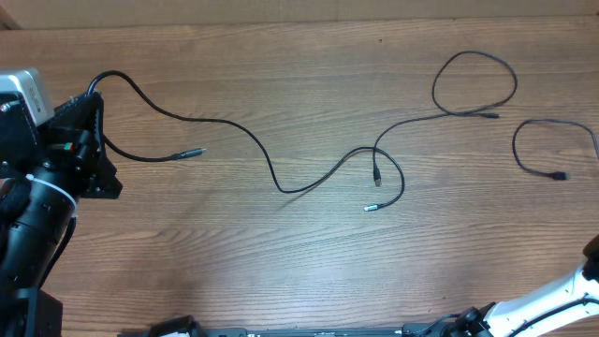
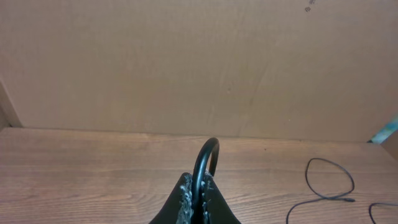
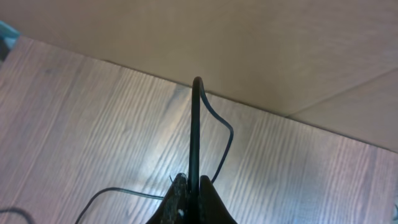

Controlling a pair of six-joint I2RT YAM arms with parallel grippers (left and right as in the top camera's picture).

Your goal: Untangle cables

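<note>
Left gripper is pinching the long cable at the table left edge. The cable is running rightward to centre, crossing the looped cable. Right gripper is clamping another strand.

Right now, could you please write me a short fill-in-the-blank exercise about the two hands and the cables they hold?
1. The left hand is ___ (open or shut) on the long cable.
2. The second cable, gripped by the right hand, is ___ in colour.
3. The table has a ___-grain top.

Missing words: shut; black; wood.
</note>
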